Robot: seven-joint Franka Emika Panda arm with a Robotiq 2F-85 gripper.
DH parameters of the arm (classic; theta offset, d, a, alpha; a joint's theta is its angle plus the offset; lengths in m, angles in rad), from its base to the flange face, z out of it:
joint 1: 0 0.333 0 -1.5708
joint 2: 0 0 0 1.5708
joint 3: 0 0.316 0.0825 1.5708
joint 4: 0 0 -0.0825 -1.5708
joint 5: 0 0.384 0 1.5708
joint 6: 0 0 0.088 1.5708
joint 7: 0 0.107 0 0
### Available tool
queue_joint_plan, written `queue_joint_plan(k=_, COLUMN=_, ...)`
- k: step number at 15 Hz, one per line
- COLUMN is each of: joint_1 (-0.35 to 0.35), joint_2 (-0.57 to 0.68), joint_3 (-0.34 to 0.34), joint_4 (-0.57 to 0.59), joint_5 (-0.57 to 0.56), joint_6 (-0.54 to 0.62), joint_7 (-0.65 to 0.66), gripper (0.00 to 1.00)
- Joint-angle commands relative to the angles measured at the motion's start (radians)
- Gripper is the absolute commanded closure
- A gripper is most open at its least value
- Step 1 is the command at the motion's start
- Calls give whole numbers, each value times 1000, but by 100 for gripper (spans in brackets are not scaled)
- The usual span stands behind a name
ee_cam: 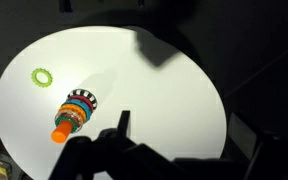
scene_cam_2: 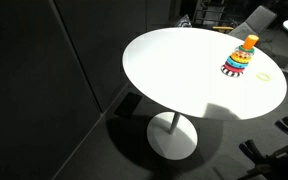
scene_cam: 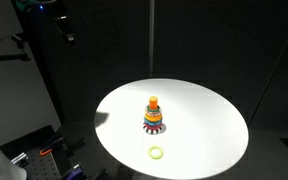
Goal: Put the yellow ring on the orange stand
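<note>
A small yellow ring [scene_cam: 157,153] lies flat on the white round table [scene_cam: 209,110], near its edge. It also shows in the other exterior view [scene_cam_2: 265,76] and in the wrist view [ee_cam: 42,76]. The orange stand [scene_cam: 153,116] is a peg toy with an orange top and several coloured rings stacked on it. It stands upright near the table's middle [scene_cam_2: 240,58] [ee_cam: 74,112], a short way from the yellow ring. My gripper [ee_cam: 179,114] shows in the wrist view. It is open and empty, high above the table, far from both things.
The table [scene_cam_2: 174,70] stands on a single pedestal foot [scene_cam_2: 172,135] with dark curtains around it. Equipment with red and blue parts [scene_cam: 34,160] sits low beside the table. A chair [scene_cam_2: 259,18] stands beyond the table's far side.
</note>
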Motion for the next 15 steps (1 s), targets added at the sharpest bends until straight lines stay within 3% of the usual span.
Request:
queue_joint_plan(k=1, joint_1=9, joint_2=2, joint_3=-7, joint_4=3, joint_5=-6, joint_6=-3, joint_7=5, gripper=0)
queue_joint_plan(k=15, joint_1=-22, joint_2=-3, joint_3=-16, joint_4=22, joint_5=-64, joint_6=4, joint_7=9, gripper=0)
